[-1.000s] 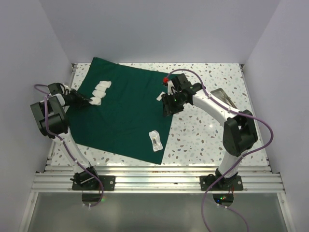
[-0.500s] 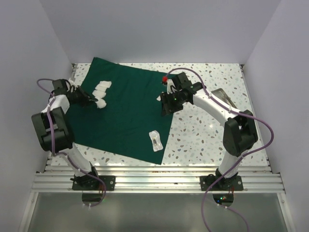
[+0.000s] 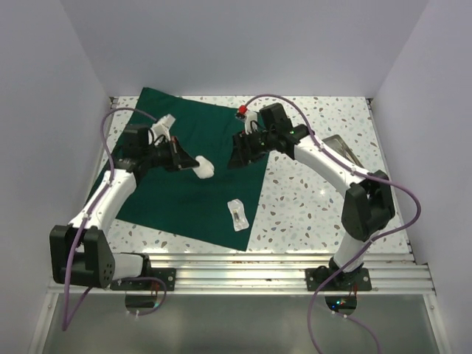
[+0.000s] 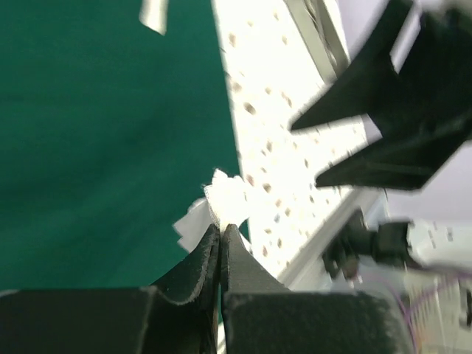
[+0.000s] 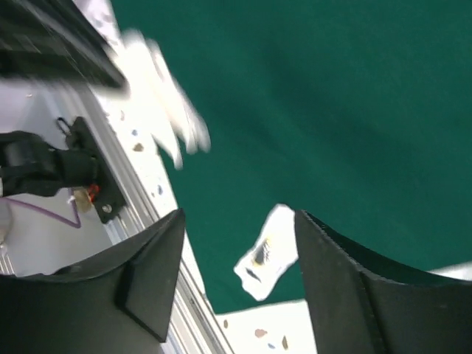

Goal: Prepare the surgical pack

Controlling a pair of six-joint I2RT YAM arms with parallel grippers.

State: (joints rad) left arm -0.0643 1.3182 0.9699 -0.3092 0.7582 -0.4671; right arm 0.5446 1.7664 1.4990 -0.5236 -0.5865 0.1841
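Note:
The surgical pack, a dark green drape [image 3: 184, 192], lies spread flat on the table's left half. My left gripper [image 3: 190, 162] is shut on a small white pad [image 3: 204, 169] and holds it above the drape's middle. In the left wrist view the shut gripper [image 4: 221, 227] pinches the pad [image 4: 228, 200]. My right gripper [image 3: 237, 156] is open and empty, above the drape's right edge and facing the left gripper. In its wrist view the open gripper [image 5: 240, 217] frames a white packet [image 5: 267, 253] lying on the drape [image 5: 332, 110].
A white packet [image 3: 237, 214] lies near the drape's front right edge. More white pads [image 3: 164, 122] lie at the drape's back left, partly hidden by my left arm. A metal tray [image 3: 341, 147] sits at the right. The red-tipped item [image 3: 242, 110] at the right gripper is part of its camera mount.
My left gripper has lifted a white pad from the row at the drape's left and carried it right to the middle. My right gripper has shifted left over the drape.

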